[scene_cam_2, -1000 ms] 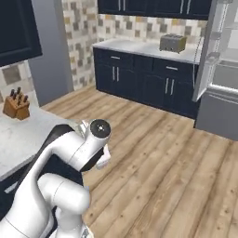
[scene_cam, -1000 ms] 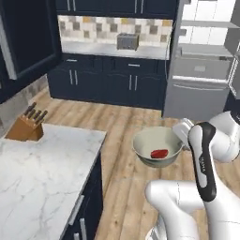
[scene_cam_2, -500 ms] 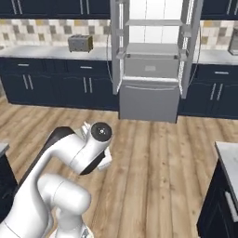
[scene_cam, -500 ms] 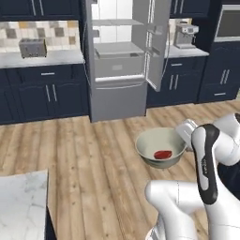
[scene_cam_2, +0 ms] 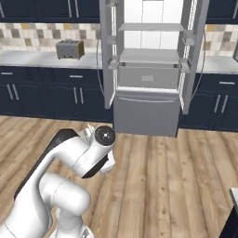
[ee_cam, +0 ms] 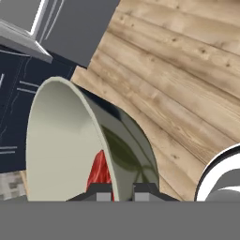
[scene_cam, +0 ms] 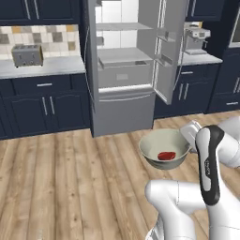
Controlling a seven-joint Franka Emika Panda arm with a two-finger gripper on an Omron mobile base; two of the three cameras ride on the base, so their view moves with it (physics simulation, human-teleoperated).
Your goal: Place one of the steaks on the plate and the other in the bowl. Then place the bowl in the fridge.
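Fingertips (ee_cam: 104,191) of the gripper (ee_cam: 123,191) were seen pressed tight on the rim of the bowl (scene_cam: 165,148) — one inside the wall, one outside. The bowl was held in the air above the wooden floor (scene_cam: 65,183), level in the left base view, with one steak (scene_cam: 166,155) lying on its cream bottom. Open floor was left between the bowl and the fridge (scene_cam: 124,65), which stood ahead with both doors swung wide and its pale shelves bare. Navy cabinets (scene_cam: 44,103) flanked it — a toaster (scene_cam: 27,55) on the counter to the left, a coffee machine (scene_cam: 197,38) to the right.
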